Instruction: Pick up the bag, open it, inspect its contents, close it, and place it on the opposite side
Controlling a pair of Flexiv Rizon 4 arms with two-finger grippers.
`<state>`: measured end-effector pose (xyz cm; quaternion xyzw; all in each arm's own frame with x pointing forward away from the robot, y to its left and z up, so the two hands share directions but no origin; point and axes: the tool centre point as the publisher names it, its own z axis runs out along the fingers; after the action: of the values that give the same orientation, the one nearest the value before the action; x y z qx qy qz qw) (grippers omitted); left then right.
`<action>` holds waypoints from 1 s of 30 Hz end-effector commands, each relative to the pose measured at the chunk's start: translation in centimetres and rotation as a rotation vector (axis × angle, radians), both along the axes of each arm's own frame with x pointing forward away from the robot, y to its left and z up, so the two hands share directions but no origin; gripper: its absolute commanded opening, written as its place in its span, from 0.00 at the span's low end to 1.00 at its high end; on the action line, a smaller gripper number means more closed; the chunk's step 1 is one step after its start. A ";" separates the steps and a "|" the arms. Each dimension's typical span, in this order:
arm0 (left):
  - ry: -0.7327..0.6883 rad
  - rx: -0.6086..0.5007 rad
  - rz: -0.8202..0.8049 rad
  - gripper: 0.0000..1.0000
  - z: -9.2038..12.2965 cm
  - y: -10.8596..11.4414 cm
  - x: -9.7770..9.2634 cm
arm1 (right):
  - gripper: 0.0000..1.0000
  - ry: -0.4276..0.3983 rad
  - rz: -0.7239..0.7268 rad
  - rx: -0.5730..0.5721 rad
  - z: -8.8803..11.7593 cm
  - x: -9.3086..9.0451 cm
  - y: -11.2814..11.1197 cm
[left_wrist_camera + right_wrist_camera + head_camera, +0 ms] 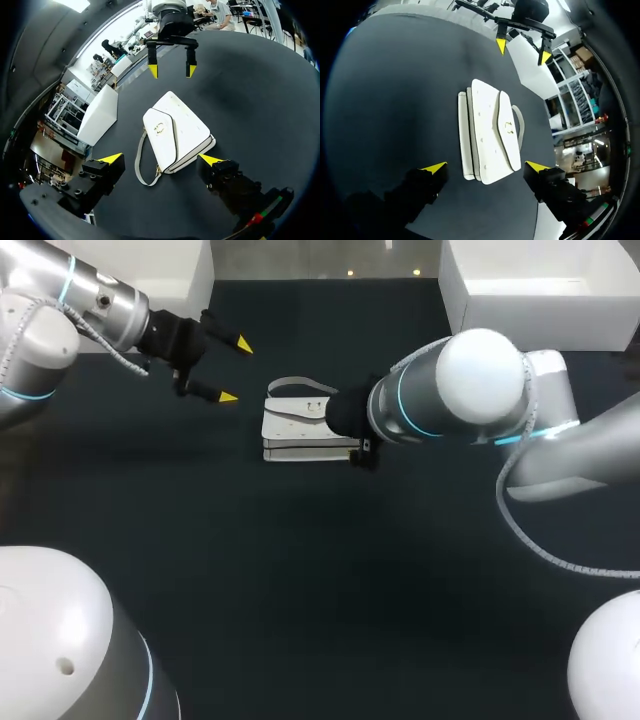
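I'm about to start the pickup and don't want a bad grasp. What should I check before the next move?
1. The bag lies flat on the table, flap shut: ok.
2. The left end effector is open and clear of the bag: ok.
3. The right end effector is open and holds nothing: ok.
4. The strap lies loose beside the bag, under no finger: ok.
5. The right end effector shows in the head view: not ok, the right arm hides it.
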<state>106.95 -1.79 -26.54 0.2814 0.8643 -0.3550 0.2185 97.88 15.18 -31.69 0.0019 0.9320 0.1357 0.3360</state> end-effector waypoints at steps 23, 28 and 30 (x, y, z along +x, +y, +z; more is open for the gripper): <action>0.040 0.024 -0.070 1.00 -0.7 -2.2 0.9 | 0.45 -0.093 0.042 -0.140 -4.6 3.5 0.8; 0.042 0.028 -0.078 1.00 -0.8 -2.4 0.8 | 0.35 -0.094 0.039 -0.143 -4.7 3.9 0.6; 0.043 0.029 -0.081 1.00 -0.8 -2.5 0.8 | 0.32 -0.094 0.039 -0.147 -4.9 4.1 0.6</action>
<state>107.38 -4.26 -27.23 0.3093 0.8631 -0.3546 0.1835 101.77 15.69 -36.23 -0.0471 0.9230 0.0725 0.3749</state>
